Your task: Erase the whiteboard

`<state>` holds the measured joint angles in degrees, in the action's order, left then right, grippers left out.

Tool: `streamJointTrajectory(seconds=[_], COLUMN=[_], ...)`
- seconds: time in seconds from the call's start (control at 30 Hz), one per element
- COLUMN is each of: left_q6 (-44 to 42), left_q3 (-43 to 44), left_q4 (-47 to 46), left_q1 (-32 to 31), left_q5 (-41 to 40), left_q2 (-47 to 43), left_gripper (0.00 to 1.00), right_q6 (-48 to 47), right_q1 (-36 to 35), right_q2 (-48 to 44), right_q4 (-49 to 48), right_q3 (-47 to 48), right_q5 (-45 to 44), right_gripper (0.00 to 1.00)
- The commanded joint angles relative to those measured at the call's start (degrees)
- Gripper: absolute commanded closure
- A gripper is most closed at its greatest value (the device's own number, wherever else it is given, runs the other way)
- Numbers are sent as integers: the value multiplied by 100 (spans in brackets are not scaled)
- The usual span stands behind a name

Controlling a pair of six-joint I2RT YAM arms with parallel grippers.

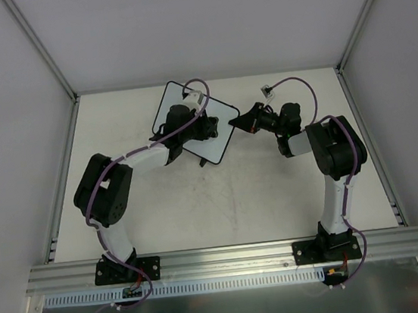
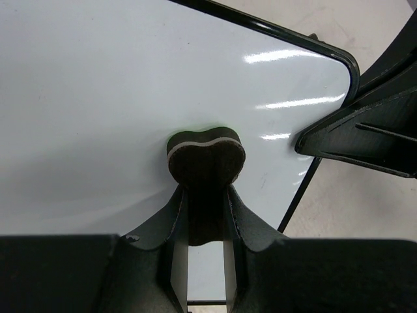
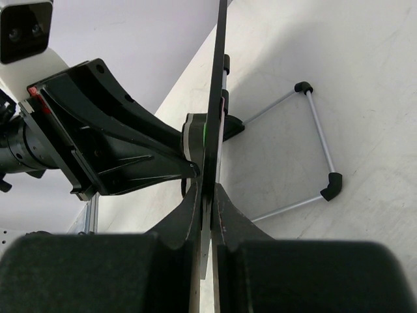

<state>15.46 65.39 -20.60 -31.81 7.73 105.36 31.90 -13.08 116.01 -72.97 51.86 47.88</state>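
The whiteboard (image 1: 221, 144), white with a thin black frame, is raised off the table at the back centre. My right gripper (image 1: 241, 122) is shut on its right edge; in the right wrist view the board (image 3: 219, 78) runs edge-on between the closed fingers of the gripper (image 3: 210, 189). My left gripper (image 1: 209, 126) is shut on a dark brown felt eraser (image 2: 206, 158) and presses it flat against the white face (image 2: 98, 98) near the right corner. The left gripper (image 2: 206, 190) grips the eraser by its lower end. No writing shows on the visible surface.
A wire stand with black corner caps (image 3: 317, 140) rests on the table behind the board. The right gripper's black body (image 2: 365, 134) sits close beside the eraser. Grey enclosure walls (image 1: 5, 113) surround the table on three sides.
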Motion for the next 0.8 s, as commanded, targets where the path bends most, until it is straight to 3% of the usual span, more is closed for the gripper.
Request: streamJointTrajectory(seconds=[0.0,0.23,0.77], left_q6=[88,255,511], left_q3=[-588,-1343,-2170], left_q4=[427,39,-357], left_q1=[-27,-158,-159], left_q5=[-254,-412,-527], left_q2=[503,354,46], left_gripper=[100,100,100], right_q6=[-263,-263,-263], right_q1=[-247,-239,-230], right_q2=[-324,-307,-324], right_q4=[-1475,-1475,-1475], right_q3=[9,26,9], right_q5=[855,855,855], right_gripper=[100,100,100])
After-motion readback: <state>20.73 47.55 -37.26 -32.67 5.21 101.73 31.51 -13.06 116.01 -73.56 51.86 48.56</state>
